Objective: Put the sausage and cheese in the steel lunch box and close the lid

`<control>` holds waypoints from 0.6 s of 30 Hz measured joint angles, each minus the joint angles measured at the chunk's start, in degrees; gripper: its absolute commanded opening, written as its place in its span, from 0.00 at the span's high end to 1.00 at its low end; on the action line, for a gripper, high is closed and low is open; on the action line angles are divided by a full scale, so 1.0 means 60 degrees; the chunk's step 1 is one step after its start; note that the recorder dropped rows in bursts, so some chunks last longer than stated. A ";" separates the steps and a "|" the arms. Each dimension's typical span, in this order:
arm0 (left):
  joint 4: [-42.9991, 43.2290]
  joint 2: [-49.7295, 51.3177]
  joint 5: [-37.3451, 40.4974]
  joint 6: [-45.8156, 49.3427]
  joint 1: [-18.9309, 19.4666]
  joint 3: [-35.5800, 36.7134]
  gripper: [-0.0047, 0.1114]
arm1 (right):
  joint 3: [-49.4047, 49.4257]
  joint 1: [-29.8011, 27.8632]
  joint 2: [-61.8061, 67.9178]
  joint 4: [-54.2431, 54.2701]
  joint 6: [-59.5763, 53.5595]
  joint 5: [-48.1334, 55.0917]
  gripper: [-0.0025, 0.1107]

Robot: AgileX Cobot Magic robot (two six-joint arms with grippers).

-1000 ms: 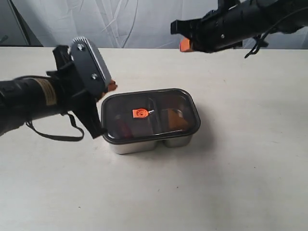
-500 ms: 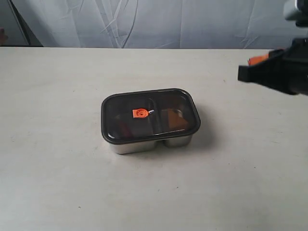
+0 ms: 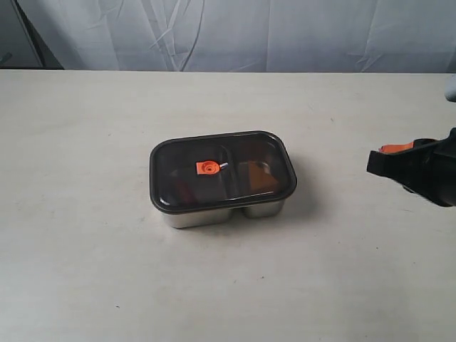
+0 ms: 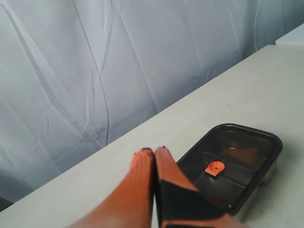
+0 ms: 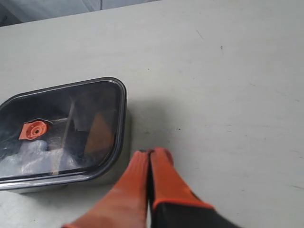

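The steel lunch box (image 3: pixel 214 214) stands mid-table with the dark lid (image 3: pixel 222 171) resting on top, its orange valve (image 3: pixel 207 167) at the centre. Through the lid I make out an orange-brown shape, the cheese (image 3: pixel 258 176), in the right compartment, and a dim reddish shape, the sausage (image 3: pixel 182 192), in the left. My right gripper (image 3: pixel 385 158) hangs at the right edge, apart from the box, shut and empty (image 5: pixel 151 153). My left gripper (image 4: pixel 154 151) is shut and empty, out of the exterior view; the lid (image 4: pixel 232 161) lies beyond its tips.
The pale table (image 3: pixel 85 271) spreads around the box on all sides. A white cloth backdrop (image 3: pixel 235 32) hangs behind the far edge.
The left arm, beside the box earlier, has withdrawn out of the exterior view. The right arm has dropped from the upper right to the right edge. The box has not moved.
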 measured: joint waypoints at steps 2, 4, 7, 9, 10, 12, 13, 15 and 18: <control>-0.0019 -0.0021 0.0000 0.0000 0.0000 0.0000 0.96 | 0.0000 0.0000 0.0000 0.0112 0.0000 -0.0024 0.99; -0.0058 -0.0037 0.0000 0.0000 0.0000 0.0000 0.96 | 0.0000 0.0000 0.0000 0.0155 0.0000 -0.0054 0.99; -0.0061 -0.0037 0.0010 0.0000 0.0000 0.0000 0.96 | 0.0015 0.0000 0.0000 0.0168 0.0000 -0.0061 0.99; -0.0061 -0.0037 0.0010 0.0000 0.0000 0.0000 0.96 | 0.0015 0.0000 0.0000 0.0168 0.0000 -0.0061 0.99; -0.0077 -0.0037 0.0010 0.0000 0.0000 0.0000 0.96 | 0.0015 0.0000 0.0000 0.0168 0.0000 -0.0061 0.99; -0.0077 -0.0037 0.0010 0.0000 0.0000 0.0000 0.96 | 0.0015 0.0000 0.0000 0.0168 0.0000 -0.0061 0.99; -0.0077 -0.0037 0.0010 0.0000 0.0000 0.0000 0.96 | 0.0015 0.0000 0.0000 0.0168 0.0000 -0.0061 0.99; -0.0077 -0.0037 0.0010 0.0000 0.0000 0.0000 0.96 | 0.0015 0.0000 0.0000 0.0168 0.0000 -0.0061 0.99; -0.0077 -0.0043 0.0010 0.0000 0.0000 0.0000 0.96 | 0.0015 0.0000 0.0000 0.0168 0.0000 -0.0061 0.99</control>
